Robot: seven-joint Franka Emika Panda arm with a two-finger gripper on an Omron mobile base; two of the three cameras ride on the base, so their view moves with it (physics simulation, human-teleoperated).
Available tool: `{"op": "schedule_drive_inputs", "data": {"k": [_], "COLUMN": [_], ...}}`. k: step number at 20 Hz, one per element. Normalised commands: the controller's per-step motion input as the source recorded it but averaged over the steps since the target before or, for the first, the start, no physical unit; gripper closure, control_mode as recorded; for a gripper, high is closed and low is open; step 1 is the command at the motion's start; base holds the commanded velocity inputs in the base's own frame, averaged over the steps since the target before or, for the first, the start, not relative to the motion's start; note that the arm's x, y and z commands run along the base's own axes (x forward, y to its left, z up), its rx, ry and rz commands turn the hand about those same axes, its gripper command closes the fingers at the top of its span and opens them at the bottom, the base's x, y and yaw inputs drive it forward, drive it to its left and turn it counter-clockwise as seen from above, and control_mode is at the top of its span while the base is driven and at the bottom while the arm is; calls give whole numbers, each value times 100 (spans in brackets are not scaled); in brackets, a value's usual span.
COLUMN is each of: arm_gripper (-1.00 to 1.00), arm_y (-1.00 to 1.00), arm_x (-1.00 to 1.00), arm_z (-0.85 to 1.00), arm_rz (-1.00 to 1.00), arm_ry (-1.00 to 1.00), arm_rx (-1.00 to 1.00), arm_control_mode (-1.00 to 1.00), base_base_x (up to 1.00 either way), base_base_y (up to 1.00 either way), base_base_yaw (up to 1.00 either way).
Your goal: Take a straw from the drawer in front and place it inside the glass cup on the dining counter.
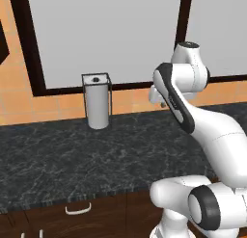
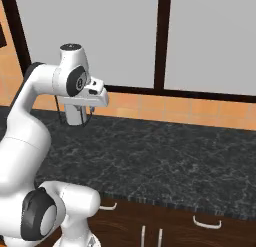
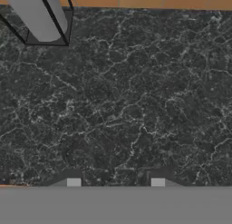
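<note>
Gripper (image 3: 116, 182): we see it part open, holding nothing, above the black counter (image 3: 136, 109)
Drawer (image 1: 79, 218): shut, below the counter's near edge
Paper roll (image 1: 98, 107): upright, far left

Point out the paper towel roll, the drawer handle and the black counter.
Paper towel roll (image 1: 98, 107): left base view, middle of the white roll.
Drawer handle (image 1: 78, 210): left base view, middle of the pale curved bar.
Black counter (image 2: 170, 161): right base view, bare stone top.
</note>
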Motion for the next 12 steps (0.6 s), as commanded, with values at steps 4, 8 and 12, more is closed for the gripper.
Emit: {"op": "schedule_drive_inputs", "data": {"k": [4,8,12], "arm_gripper": [-100,-100,-100], "arm_y": [0,0,0], "arm_x": [0,0,0], "arm_z": [0,0,0], "arm_rz": [0,0,0], "arm_ry": [0,0,0], "arm_rx": [0,0,0], "arm_control_mode": [100,100,100], "base_base_x": [-54,-100,-50], "base_base_y": [7,3,8], "base_base_yaw": [-2,-15,-40]}}
